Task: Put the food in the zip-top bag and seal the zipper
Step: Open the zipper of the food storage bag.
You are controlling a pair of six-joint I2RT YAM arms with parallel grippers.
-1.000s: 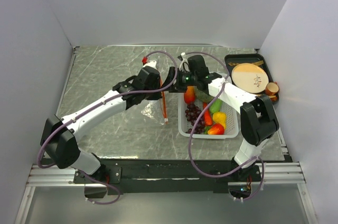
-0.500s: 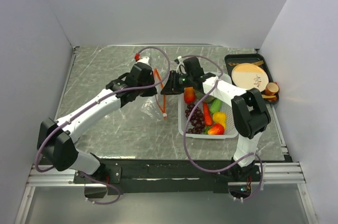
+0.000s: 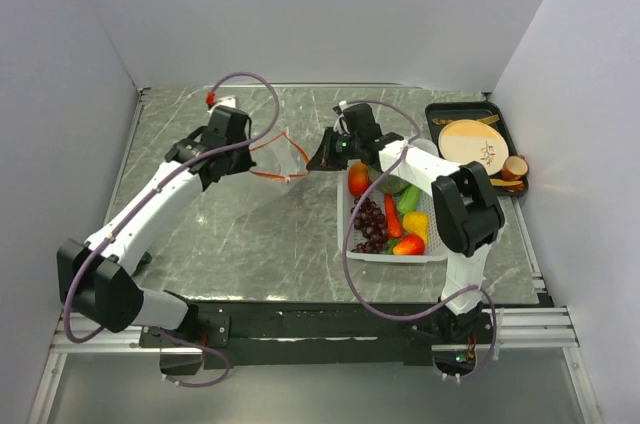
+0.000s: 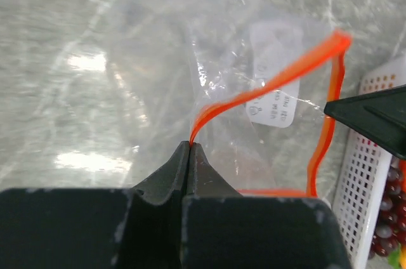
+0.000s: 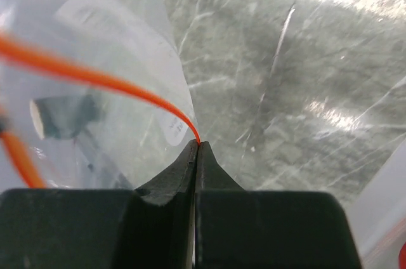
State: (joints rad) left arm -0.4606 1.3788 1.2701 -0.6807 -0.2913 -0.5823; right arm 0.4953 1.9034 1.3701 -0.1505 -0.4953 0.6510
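Plain white walls [image 3: 320,4] on three sides enclose a grey marbled tabletop [image 3: 240,244], glossy with soft light reflections

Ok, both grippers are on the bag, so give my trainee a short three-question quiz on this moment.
1. True or false: the clear crinkly zip-top bag already holds some of the small toy produce.
2. The right gripper is shut on: A) the purple grapes, B) the thin orange-red zipper strip, C) the tan wooden disc.
3. Short answer: which container holds the produce?
Key: 1 false; 2 B; 3 the white perforated plastic basket.
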